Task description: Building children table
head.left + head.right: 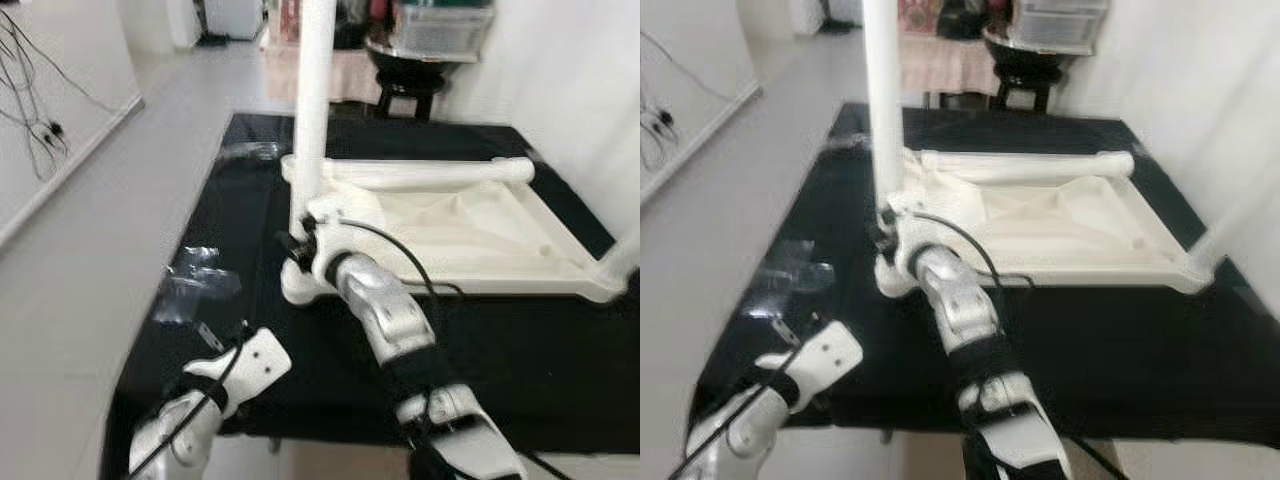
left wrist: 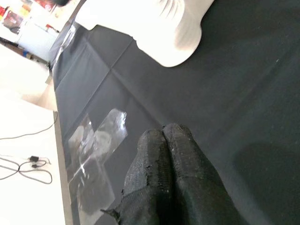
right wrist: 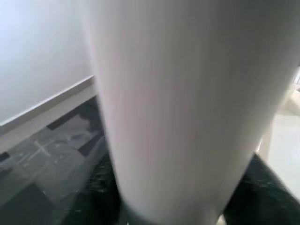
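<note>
I have the white children's table top [image 1: 470, 235] lying upside down on a black cloth [image 1: 520, 350] spread over a work table, with its ribbed underside facing up. One white table leg [image 1: 312, 100] stands upright at the corner of the top nearest me, rising out of the head view. A second white leg [image 1: 430, 172] lies flat along the far edge of the top, and part of a third [image 1: 622, 255] slants up at the top's right near corner.

My right gripper [image 1: 297, 245] is at the base of the upright leg, just above the corner socket of the top; a black cable [image 1: 395, 245] loops from the wrist over the near edge of the top. From the head views I cannot tell whether its jaws are spread or closed on the leg, and the right wrist camera gives me just the leg's white shaft up close, with the black cloth behind it.

My left gripper [image 2: 164, 133] hovers low over the black cloth, well to the left of the top's near corner. Its jaws are pressed together, holding nothing, the black fingertips [image 2: 180, 136] touching each other. Just beside them, farther left from the top, clear plastic bags [image 1: 195, 280] lie crumpled on the cloth. Grey floor [image 1: 100, 230] lies left of the cloth.
</note>
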### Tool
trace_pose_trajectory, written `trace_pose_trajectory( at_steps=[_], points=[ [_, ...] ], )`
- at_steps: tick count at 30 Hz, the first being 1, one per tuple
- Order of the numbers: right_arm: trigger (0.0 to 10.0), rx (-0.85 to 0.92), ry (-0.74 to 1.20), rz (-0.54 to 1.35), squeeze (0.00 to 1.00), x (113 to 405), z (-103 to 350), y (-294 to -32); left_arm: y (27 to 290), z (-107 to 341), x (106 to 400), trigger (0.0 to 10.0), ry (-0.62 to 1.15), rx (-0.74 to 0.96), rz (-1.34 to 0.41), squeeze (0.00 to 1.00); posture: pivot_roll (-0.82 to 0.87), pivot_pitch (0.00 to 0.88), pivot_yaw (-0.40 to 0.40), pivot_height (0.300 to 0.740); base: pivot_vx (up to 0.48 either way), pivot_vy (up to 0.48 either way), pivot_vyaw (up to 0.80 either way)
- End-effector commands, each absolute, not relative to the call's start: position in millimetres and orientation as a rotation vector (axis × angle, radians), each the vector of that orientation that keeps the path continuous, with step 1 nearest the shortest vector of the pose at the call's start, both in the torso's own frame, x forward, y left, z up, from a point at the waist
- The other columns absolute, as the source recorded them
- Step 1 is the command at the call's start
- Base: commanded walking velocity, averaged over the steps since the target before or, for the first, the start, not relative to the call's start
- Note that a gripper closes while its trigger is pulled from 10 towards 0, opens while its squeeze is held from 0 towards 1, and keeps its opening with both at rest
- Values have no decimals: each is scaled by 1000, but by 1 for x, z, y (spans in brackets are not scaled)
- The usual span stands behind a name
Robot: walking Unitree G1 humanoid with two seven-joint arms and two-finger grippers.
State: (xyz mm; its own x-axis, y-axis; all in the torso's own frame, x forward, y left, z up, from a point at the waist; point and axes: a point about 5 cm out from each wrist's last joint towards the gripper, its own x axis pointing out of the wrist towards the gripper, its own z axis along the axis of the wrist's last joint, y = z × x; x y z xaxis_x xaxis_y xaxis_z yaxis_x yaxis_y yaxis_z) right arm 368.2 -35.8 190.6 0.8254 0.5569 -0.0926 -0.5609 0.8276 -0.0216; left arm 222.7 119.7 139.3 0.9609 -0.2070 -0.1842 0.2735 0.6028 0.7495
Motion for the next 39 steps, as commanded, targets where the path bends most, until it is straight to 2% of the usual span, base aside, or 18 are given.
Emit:
trace_pose_trajectory(
  at_steps=[1, 2, 3, 5, 6, 7, 8, 9, 11, 13, 19, 20, 25, 32, 38, 39],
  points=[
    [10000, -33, 67, 642, 1000, 371, 196, -36, 119, 137, 223, 10000, 78, 898, -274, 0, 161, 91, -92, 740, 0, 0, 0],
    [10000, -32, 18, 772, 1000, 372, 207, -35, 121, 144, 224, 10000, 43, 876, -225, 0, 157, 86, -101, 740, 0, 0, 0],
    [10000, -32, 18, 772, 1000, 372, 207, -35, 121, 144, 224, 10000, 43, 876, -225, 0, 157, 86, -101, 740, 0, 0, 0],
    [10000, -100, -59, 1043, 1000, 367, 219, -35, 122, 155, 225, 10000, -1, 726, -180, 0, 160, 82, -106, 740, 0, 0, 0],
    [10000, -124, -54, 1151, 102, 365, 218, -38, 123, 165, 226, 10000, -32, 584, -154, 0, 159, 79, -112, 740, 0, 0, 0],
    [10000, -124, -54, 1151, 102, 365, 218, -38, 123, 165, 226, 10000, -32, 584, -154, 0, 159, 79, -112, 740, 0, 0, 0],
    [10000, -165, -46, 1223, 0, 366, 217, -41, 128, 173, 227, 10000, -55, 455, -117, 0, 161, 78, -114, 740, 0, 0, 0],
    [10000, -175, -14, 1263, 0, 369, 216, -44, 138, 182, 226, 10000, -104, 409, -30, 0, 161, 73, -113, 740, 0, 0, 0],
    [10000, -175, -14, 1263, 0, 369, 216, -44, 138, 182, 226, 10000, -104, 409, -30, 0, 161, 73, -113, 740, 0, 0, 0],
    [10000, -205, 37, 1296, 0, 373, 215, -45, 151, 181, 220, 10000, -97, 298, 52, 0, 162, 68, -113, 740, 0, 0, 0],
    [10000, -183, 79, 1274, 0, 379, 217, -47, 146, 169, 203, 10000, -77, 255, -28, 0, 160, 64, -116, 740, 0, 0, 0],
    [0, -160, 98, 1267, 0, 382, 218, -51, 138, 168, 194, 10000, -109, 205, -109, 0, 160, 67, -118, 740, 0, 0, 0],
    [0, -149, 112, 1307, 0, 383, 219, -60, 133, 168, 191, 10000, -119, 172, -179, 0, 155, 73, -114, 740, 0, 0, 0],
    [0, -78, 110, 1238, 0, 389, 221, -75, 129, 168, 186, 10000, -134, 139, -227, 0, 146, 81, -112, 740, 0, 0, 0],
    [0, -55, 147, 1172, 0, 388, 205, -89, 126, 167, 185, 10000, -162, 106, -230, 0, 134, 92, -129, 740, 0, 0, 0],
    [0, -10, 196, 849, 0, 393, 181, -88, 127, 164, 186, 10000, -163, 104, -236, 0, 115, 92, -149, 740, 0, 0, 0]
  ],
)
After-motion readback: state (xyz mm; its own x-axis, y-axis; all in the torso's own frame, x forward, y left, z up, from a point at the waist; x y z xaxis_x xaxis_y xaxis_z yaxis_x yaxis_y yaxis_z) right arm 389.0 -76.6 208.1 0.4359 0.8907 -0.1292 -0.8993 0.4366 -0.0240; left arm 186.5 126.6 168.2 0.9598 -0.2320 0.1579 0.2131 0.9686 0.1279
